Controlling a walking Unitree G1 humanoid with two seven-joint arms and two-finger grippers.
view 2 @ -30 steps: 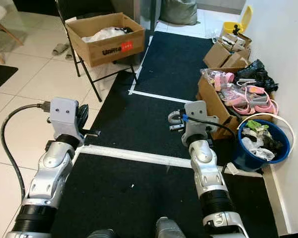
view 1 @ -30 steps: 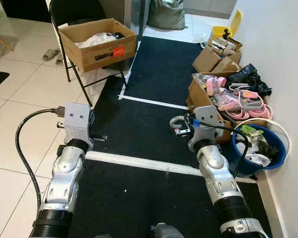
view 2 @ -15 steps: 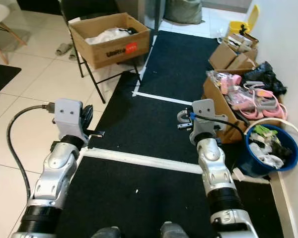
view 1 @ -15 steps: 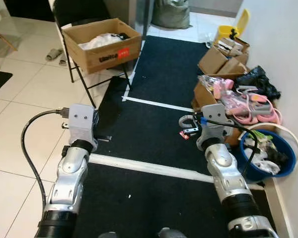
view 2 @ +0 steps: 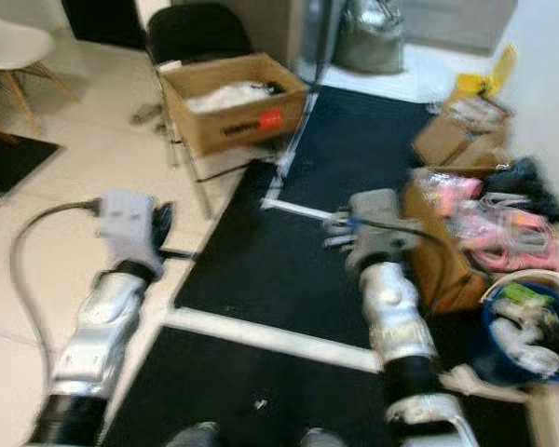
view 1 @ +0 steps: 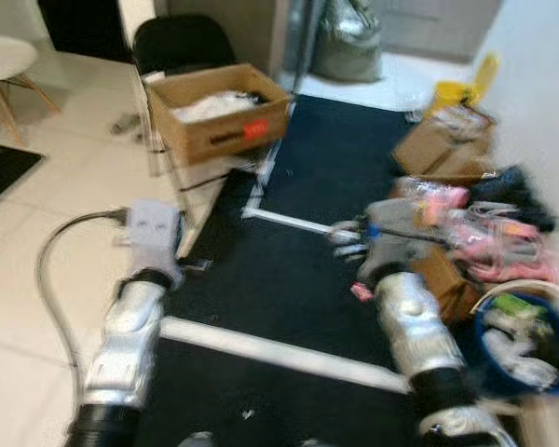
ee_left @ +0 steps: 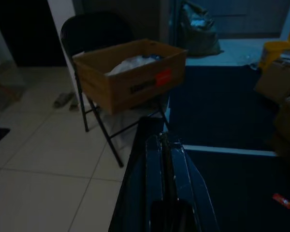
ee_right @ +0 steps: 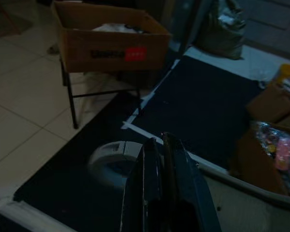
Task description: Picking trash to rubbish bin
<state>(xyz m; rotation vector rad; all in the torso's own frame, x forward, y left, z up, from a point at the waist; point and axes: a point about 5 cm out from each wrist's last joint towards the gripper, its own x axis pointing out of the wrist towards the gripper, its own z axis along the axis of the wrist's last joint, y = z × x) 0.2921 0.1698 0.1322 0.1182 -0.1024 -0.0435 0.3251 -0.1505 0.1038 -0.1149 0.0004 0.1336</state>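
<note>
The head views are blurred. A blue rubbish bin (view 1: pixel 533 346) with a white rim stands by the right wall, holding several bits of trash. A small red wrapper (view 1: pixel 361 291) lies on the black mat (view 1: pixel 289 270) just left of my right forearm; it is the red wrapper (ee_left: pixel 283 200) in the left wrist view too. My left gripper (ee_left: pixel 163 141) is shut on nothing and held out over the mat's left edge. My right gripper (ee_right: pixel 159 141) is shut on a pale grey thing with a ring-shaped end.
A cardboard box (view 1: pixel 219 116) sits on a black folding chair ahead left. More boxes (view 1: pixel 447 154) with pink items line the right wall. A grey bag (view 1: pixel 349 42) stands at the back, a white chair (view 1: pixel 9 60) far left. White tape (view 1: pixel 279 349) crosses the mat.
The whole picture has shifted and blurred, so the camera moved: the bin now sits nearer the right edge. Both arms keep their pose, and both grippers stay shut.
</note>
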